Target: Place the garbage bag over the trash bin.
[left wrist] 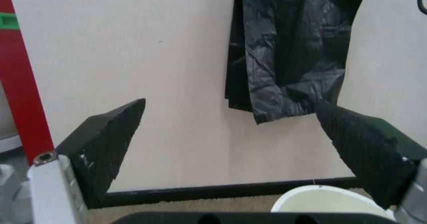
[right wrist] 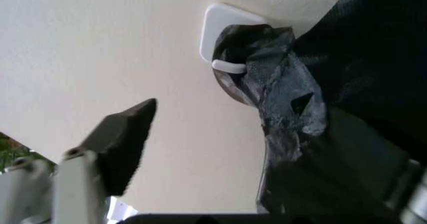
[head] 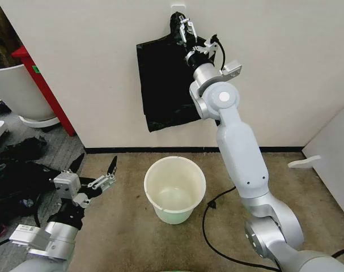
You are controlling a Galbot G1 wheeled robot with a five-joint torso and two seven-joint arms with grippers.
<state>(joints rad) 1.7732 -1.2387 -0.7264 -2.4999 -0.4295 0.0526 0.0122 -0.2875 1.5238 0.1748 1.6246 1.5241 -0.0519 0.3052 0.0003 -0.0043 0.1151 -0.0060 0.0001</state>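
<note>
- Currently the garbage bag [head: 163, 85] is seen hanging flat on the wall at top centre of the head view, its bunched neck looped over a white wall hook [right wrist: 223, 33].
- Right tool [head: 186, 31] is raised to the bag's neck, top centre of frame. In the right wrist view the fingers are spread, one finger [right wrist: 123, 139] clear on the wall side, the bunched neck lying between the jaws; nothing is gripped yet.
- Key relation: bag's long axis runs vertically down from the hook, so the neck sits straight ahead of the right tool, just below the hook. Right arm is far nearer.
- Trash bin [head: 175, 188] stands upright on the floor, lower centre, directly under the bag but well apart from it, mouth up and uncovered.
- Left tool [head: 95, 170] is held low at lower left, beside the bin, fingers wide apart, holding nothing, pointed toward the wall.
</note>
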